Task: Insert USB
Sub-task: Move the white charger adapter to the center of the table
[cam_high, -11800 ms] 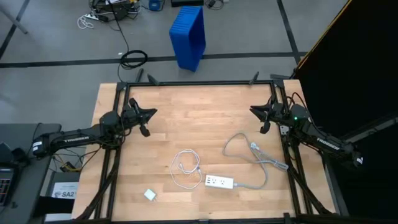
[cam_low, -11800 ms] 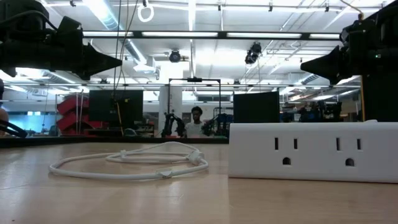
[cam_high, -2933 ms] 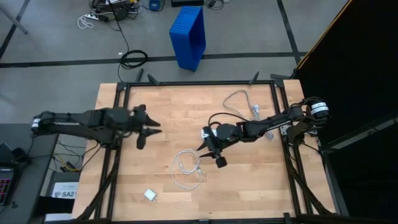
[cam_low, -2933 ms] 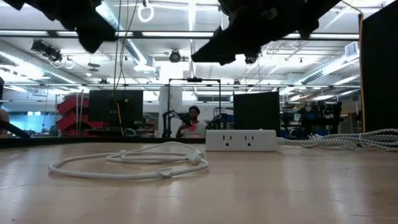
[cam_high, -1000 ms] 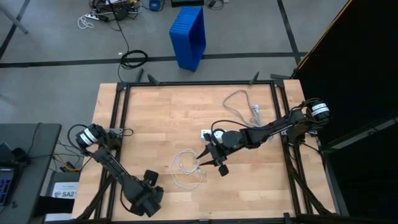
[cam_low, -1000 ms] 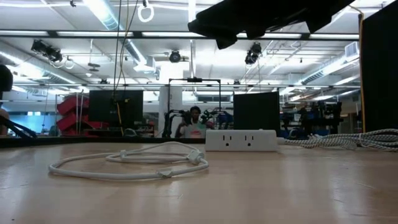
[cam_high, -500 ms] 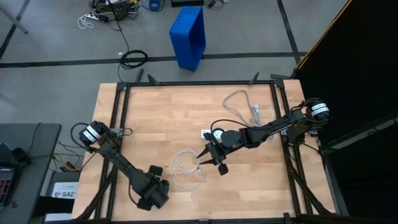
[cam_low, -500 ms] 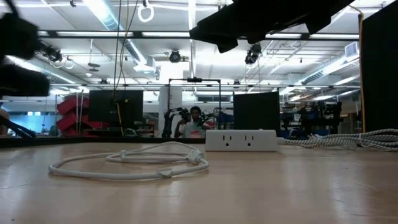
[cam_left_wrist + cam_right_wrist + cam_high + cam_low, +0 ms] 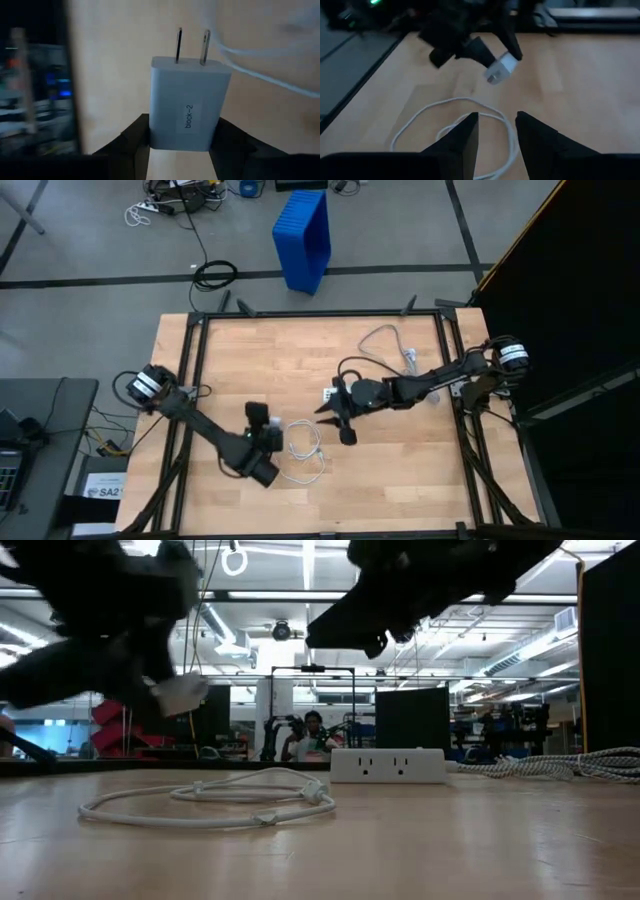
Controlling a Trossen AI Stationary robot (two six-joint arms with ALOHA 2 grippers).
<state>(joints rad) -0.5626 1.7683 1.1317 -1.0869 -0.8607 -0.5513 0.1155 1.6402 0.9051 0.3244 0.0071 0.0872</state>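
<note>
So the big change: the left gripper [image 9: 262,420] now has the white charger block [image 9: 189,102] clamped between its fingers, prongs pointing away from the wrist, and it's off the counter [image 9: 250,350] in mid-air. A second ago that arm was way down by the near edge, where the block had been lying near the near-left corner, fingers spread wide; half a second ago it was closing in there, and now it has swung up toward the middle with the block in its grip. The right gripper [image 9: 342,423] hovers just past the far side of the USB [image 9: 303,448], fingers parted a bit and holding nothing, and it has shifted toward the far edge over the last second. The USB cable lies in loose loops around the middle of the counter, between the two grippers, untouched. The power strip [image 9: 387,765] sits further back toward the far edge, mostly hidden under the right arm in the high view. Looks like the pickup half is done, so next is probably carrying the block over to the power strip.
</note>
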